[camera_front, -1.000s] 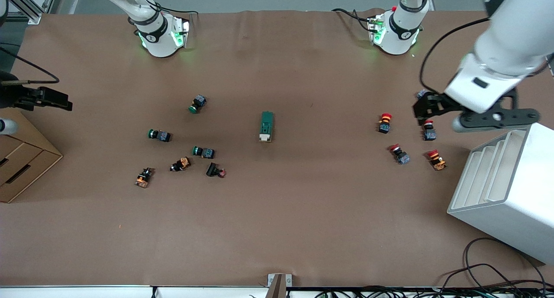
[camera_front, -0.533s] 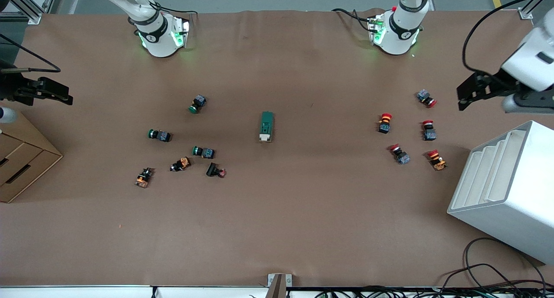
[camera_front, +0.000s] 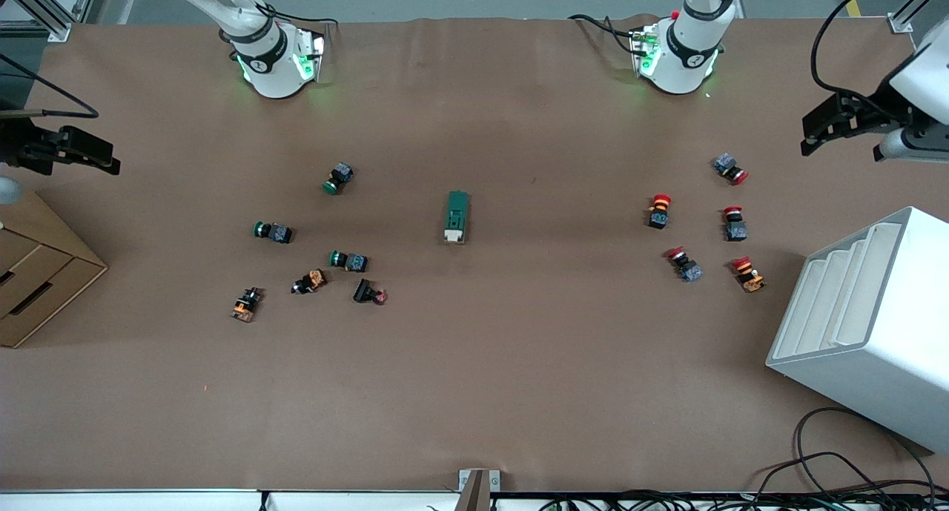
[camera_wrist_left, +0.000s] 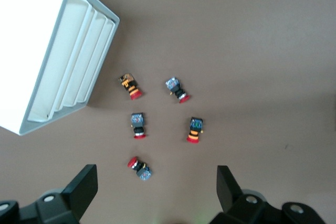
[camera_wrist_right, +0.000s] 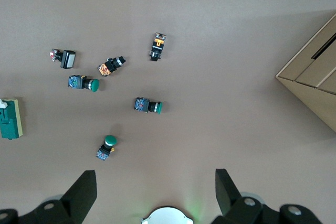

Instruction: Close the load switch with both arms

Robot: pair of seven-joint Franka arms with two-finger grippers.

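The load switch (camera_front: 457, 216) sits alone mid-tabletop (camera_front: 519, 363), cream lever end facing the front camera — can't read any label or writing on it. Left hand (camera_front: 815, 129) hangs wide open over the left arm's end, right hand (camera_front: 93, 159) spread open and empty over the right arm's end.

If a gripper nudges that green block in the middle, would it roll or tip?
The load switch looks boxy and lies flat on the table, so it would probably slide, not roll. Lying low and long, it seems unlikely to tip. It appears rigid.
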